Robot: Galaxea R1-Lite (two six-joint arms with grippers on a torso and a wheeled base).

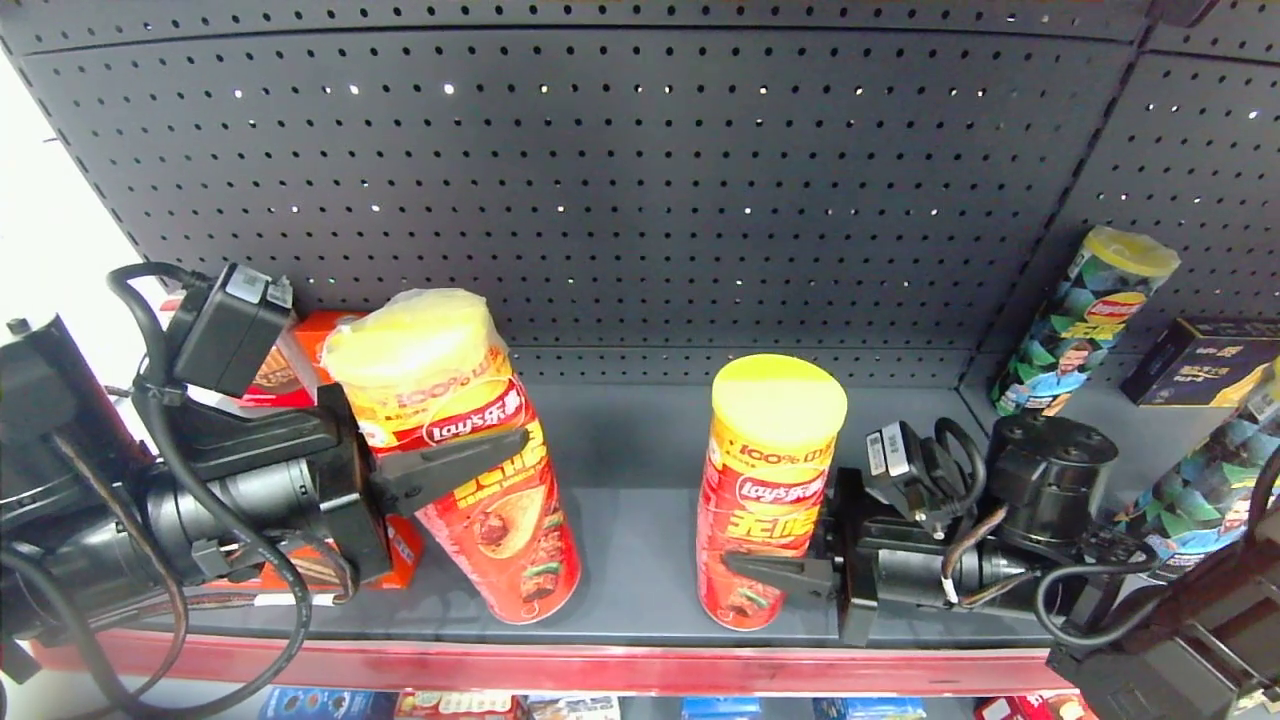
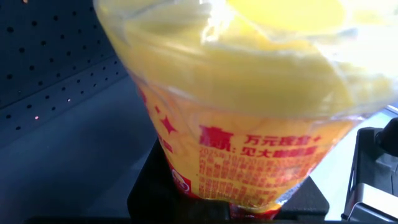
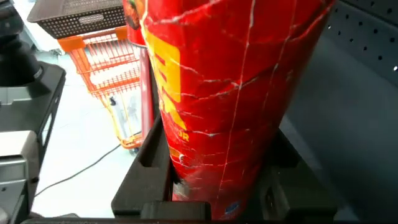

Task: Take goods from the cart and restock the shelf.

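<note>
A dark grey shelf [image 1: 630, 560] with a pegboard back [image 1: 640, 200]. The left gripper [image 1: 470, 440] has its jaws clamped around a tilted red can [image 1: 500, 540] with a yellow lid. The right gripper [image 1: 770, 545] has its jaws clamped low around an upright red can [image 1: 770, 440], and orange boxes [image 1: 320, 340] sit just behind the left jaws.
</note>
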